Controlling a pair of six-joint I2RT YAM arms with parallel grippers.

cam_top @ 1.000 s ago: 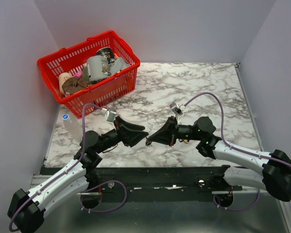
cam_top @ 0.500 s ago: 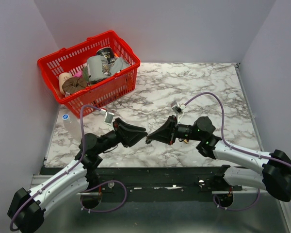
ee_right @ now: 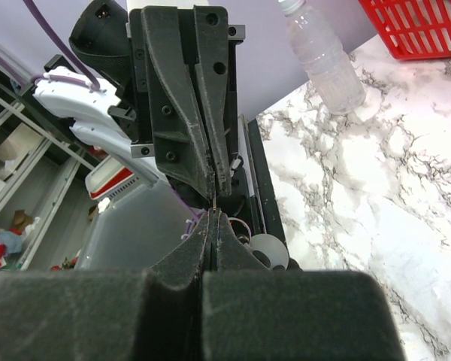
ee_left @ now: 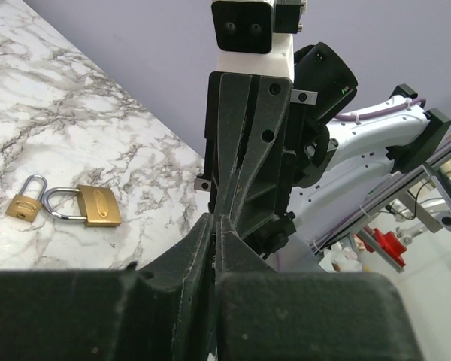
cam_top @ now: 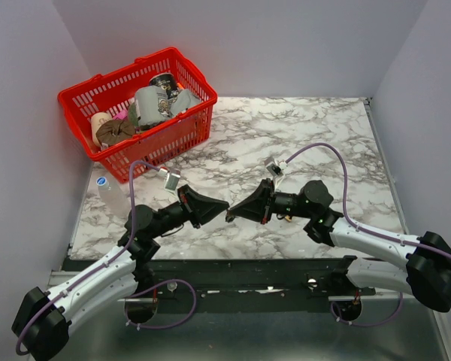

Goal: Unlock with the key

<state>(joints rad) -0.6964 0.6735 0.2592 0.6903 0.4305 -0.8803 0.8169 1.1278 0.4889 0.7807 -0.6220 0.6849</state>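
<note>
Smaller padlock (ee_left: 26,206) lies beside larger padlock (ee_left: 98,207) on table (ee_left: 60,113).

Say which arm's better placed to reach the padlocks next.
Left, probably: the padlocks lie in its wrist view, none in the right's. The left claw and right claw meet tip to tip; a thin sliver between them may be the key.

Left arm (cam_top: 98,284), right arm (cam_top: 376,239): white shells, black joints, a purple cable (cam_top: 318,144) looping off each wrist. Left hand (cam_top: 224,204), right hand (cam_top: 231,215): matte black wedges, screw-studded.
</note>
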